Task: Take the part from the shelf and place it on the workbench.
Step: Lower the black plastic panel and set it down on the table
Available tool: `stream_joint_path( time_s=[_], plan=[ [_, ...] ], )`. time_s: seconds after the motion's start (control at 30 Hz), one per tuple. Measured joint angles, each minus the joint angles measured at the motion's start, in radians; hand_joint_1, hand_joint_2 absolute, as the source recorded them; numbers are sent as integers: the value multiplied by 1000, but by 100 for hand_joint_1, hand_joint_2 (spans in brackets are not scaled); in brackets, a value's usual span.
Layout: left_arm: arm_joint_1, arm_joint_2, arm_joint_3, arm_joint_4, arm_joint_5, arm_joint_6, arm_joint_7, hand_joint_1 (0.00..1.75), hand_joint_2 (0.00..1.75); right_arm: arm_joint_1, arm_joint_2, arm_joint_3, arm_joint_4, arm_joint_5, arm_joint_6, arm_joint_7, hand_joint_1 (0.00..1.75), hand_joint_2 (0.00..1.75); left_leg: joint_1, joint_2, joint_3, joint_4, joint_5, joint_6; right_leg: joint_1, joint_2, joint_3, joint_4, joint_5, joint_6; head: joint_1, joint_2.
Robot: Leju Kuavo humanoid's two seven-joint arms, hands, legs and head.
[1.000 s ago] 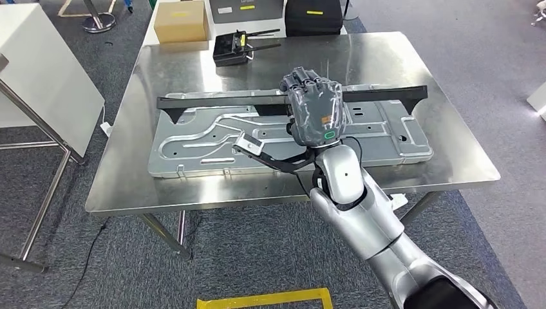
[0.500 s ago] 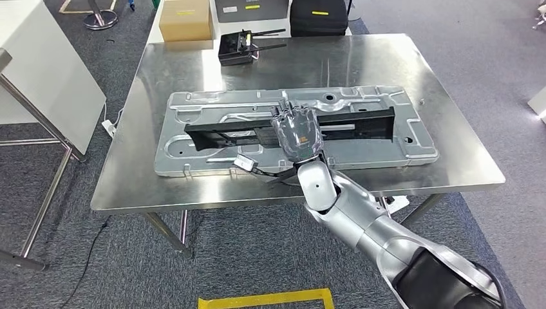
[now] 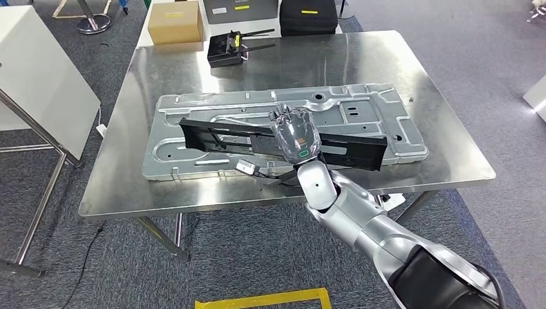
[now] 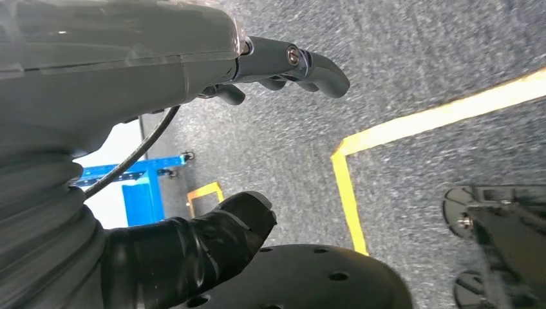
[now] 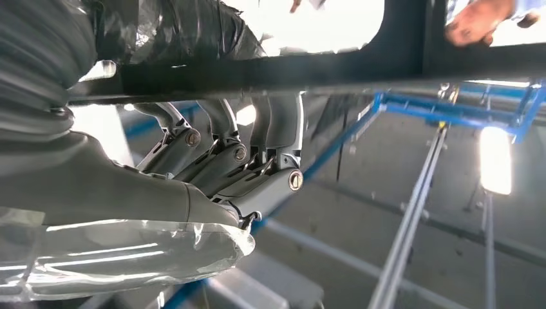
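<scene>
The part is a long black bar (image 3: 219,136) lying lengthwise across a large grey stamped metal plate (image 3: 360,109) on the steel workbench (image 3: 444,148). My right hand (image 3: 295,134) grips the bar near its middle from above, fingers wrapped over it. I cannot tell whether the bar touches the plate or hangs just above it. In the right wrist view the fingers (image 5: 219,161) curl round the dark bar (image 5: 290,67). My left hand (image 4: 129,71) hangs over the carpet with fingers and thumb apart, holding nothing.
At the workbench's far edge sit a black device with antennas (image 3: 226,49), a cardboard box (image 3: 175,21) and a black case (image 3: 309,16). A white panel on a metal frame (image 3: 38,71) stands to the left. Yellow tape (image 3: 264,300) marks the floor near me. A person's face (image 5: 476,22) shows in the right wrist view.
My right hand has brought the bar down and toward me, from raised over the plate's far edge to low across its middle. The bar now slants, its right end nearer me.
</scene>
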Motion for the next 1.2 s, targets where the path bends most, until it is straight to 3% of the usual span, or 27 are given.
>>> stream_joint_path(
  time_s=[0.1,0.17,0.27,0.33,0.37,0.4,0.47,0.53,0.67,0.73,0.8,0.83,0.87,0.9,0.93,1.0,1.03,1.13,1.2],
  plan=[
    [2,0,0,0,6,0,-3,0,175,36,30,-107,-10,-100,-6,-112,175,175,-2,-2,10,-19,0,14,2,0,0,0,-2,14,0,0],
    [4,0,0,0,11,1,-5,0,175,59,51,-184,-27,-176,-6,-182,175,175,2,-2,13,-26,4,26,0,-1,-10,26,-23,24,0,0],
    [6,0,0,0,16,2,-8,0,175,85,76,-285,-50,-263,-5,-256,175,175,3,-1,14,-29,5,37,-5,-4,-85,188,-107,35,0,0],
    [8,0,0,0,18,2,-8,0,175,104,87,-332,-61,-295,-5,-285,175,175,3,-1,15,-29,4,38,-8,-4,-127,272,-127,38,0,0],
    [9,0,0,0,18,3,-8,0,175,112,91,-351,-66,-305,-5,-294,175,175,3,-2,15,-29,4,37,-9,-4,-125,263,-111,38,0,0],
    [10,0,0,0,18,3,-9,0,175,118,95,-367,-71,-312,-5,-301,175,175,3,-2,16,-28,3,37,-10,-5,-103,216,-79,36,0,0],
    [11,0,0,0,18,3,-9,0,175,121,104,-396,-82,-318,-5,-307,175,175,1,-2,18,-28,1,32,-7,-6,-37,77,-19,28,0,0],
    [10,0,0,0,18,3,-9,0,175,121,111,-417,-89,-320,-5,-309,175,175,-1,-2,17,-27,1,22,-1,-7,-1,2,0,21,0,0],
    [11,0,1,0,20,3,-9,0,175,124,121,-445,-94,-335,-6,-322,175,175,2,-2,13,-15,-11,0,-2,-5,7,-15,6,1,0,0],
    [11,0,1,0,20,2,-9,0,175,123,129,-454,-96,-345,-7,-331,175,175,4,-2,-24,69,-62,-8,-5,-6,11,-23,10,-10,0,0],
    [13,0,1,0,21,1,-8,0,175,126,133,-458,-97,-351,-7,-337,175,175,4,-2,-83,196,-119,-15,-3,-6,10,-23,10,-15,-1,0],
    [14,0,1,0,21,1,-9,0,175,129,133,-460,-97,-353,-8,-339,175,175,5,-2,-102,236,-128,-17,-3,-6,10,-21,9,-16,-1,0],
    [14,0,1,0,21,0,-9,0,175,131,134,-461,-97,-354,-7,-339,175,175,5,-2,-104,240,-119,-19,-2,-6,10,-20,8,-15,-1,0],
    [15,0,1,0,21,0,-8,0,175,132,134,-462,-97,-356,-7,-340,175,175,5,-2,-87,205,-93,-19,-3,-5,10,-17,6,-14,-1,0],
    [15,1,1,0,22,0,-8,0,175,133,135,-463,-97,-356,-6,-340,175,175,5,-2,-55,139,-58,-18,-3,-4,10,-14,4,-12,-1,0],
    [14,2,1,0,24,-1,-8,0,175,132,138,-465,-97,-358,-4,-341,175,175,3,-3,5,17,-17,-9,-1,-1,6,-7,-2,-4,0,0],
    [14,2,1,0,25,-3,-9,0,175,132,140,-466,-97,-360,-3,-341,175,175,1,-3,20,-15,-14,-2,1,0,5,-6,-5,3,0,0],
    [15,2,2,0,28,-10,-14,0,175,132,143,-467,-96,-364,-1,-343,175,175,1,-4,30,-33,-21,24,2,0,6,6,-3,21,0,0],
    [17,3,2,0,28,-13,-17,0,175,129,144,-468,-97,-367,0,-344,175,175,3,-4,44,-37,-23,37,-1,-2,-14,51,-23,29,0,0]
  ],
)
